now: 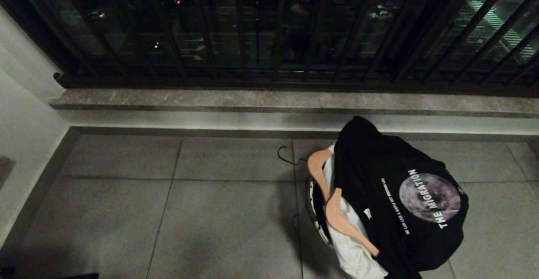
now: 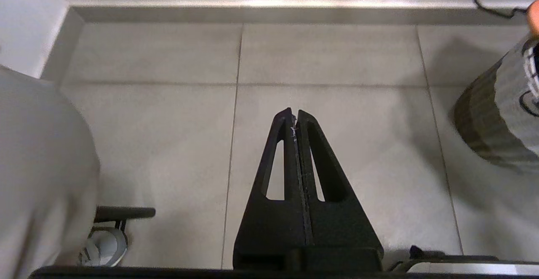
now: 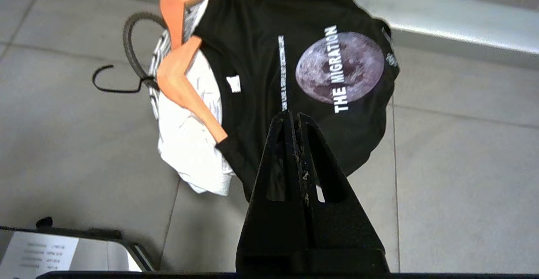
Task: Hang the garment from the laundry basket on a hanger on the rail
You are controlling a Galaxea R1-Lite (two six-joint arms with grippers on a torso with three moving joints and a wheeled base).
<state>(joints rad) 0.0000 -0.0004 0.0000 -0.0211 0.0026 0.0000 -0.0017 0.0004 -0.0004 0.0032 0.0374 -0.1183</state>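
Observation:
The laundry basket (image 1: 313,211) stands on the tiled floor at the right, almost wholly covered; a strip of its woven wall (image 2: 497,123) shows in the left wrist view. A black T-shirt with a moon print (image 1: 404,203) is draped over it, with a white garment (image 1: 353,258) beneath. Two wooden hangers (image 1: 318,167) (image 1: 345,224) lie across the pile, a black hook (image 1: 286,155) pointing left. My right gripper (image 3: 291,117) hovers shut above the T-shirt (image 3: 294,60), holding nothing. My left gripper (image 2: 294,115) is shut over bare tiles. The rail is out of view.
A dark balcony railing (image 1: 269,30) with vertical bars runs along the back above a stone ledge (image 1: 252,100). A white wall (image 1: 21,102) closes the left side. Parts of my base (image 3: 63,249) and a caster wheel (image 2: 105,245) show low in the wrist views.

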